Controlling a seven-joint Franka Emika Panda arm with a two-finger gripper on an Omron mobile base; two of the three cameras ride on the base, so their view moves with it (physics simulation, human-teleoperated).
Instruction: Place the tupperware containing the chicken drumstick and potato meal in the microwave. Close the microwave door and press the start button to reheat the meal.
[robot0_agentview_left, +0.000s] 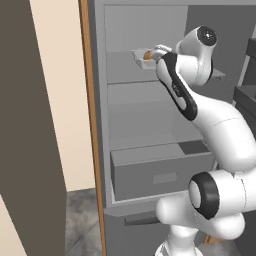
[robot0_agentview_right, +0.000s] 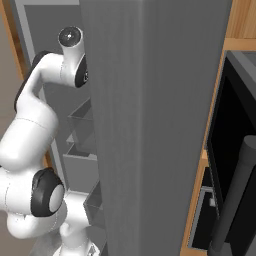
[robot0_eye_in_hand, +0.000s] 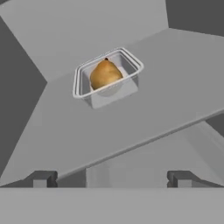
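In the hand view the two small dark fingertips of the gripper (robot0_eye_in_hand: 112, 178) stand wide apart at the bottom with nothing between them, just short of the front edge of a flat grey shelf (robot0_eye_in_hand: 175, 92). Farther back on that shelf sits the small clear-whitish plastic tupperware with a flared rim (robot0_eye_in_hand: 108, 78), apart from the fingertips and near the grey back wall, roughly parallel to the shelf edge. Inside it lies the golden-brown chicken drumstick and potato meal (robot0_eye_in_hand: 105, 73), seen here as one rounded lump. From the left base view the white arm with dark joints (robot0_agentview_left: 220, 135) rises from the lower right and reaches into an open grey refrigerator compartment (robot0_agentview_left: 112, 30), its hand just beside the tupperware (robot0_agentview_left: 138, 56) on an upper shelf; a closed grey drawer (robot0_agentview_left: 160, 175) sits below.
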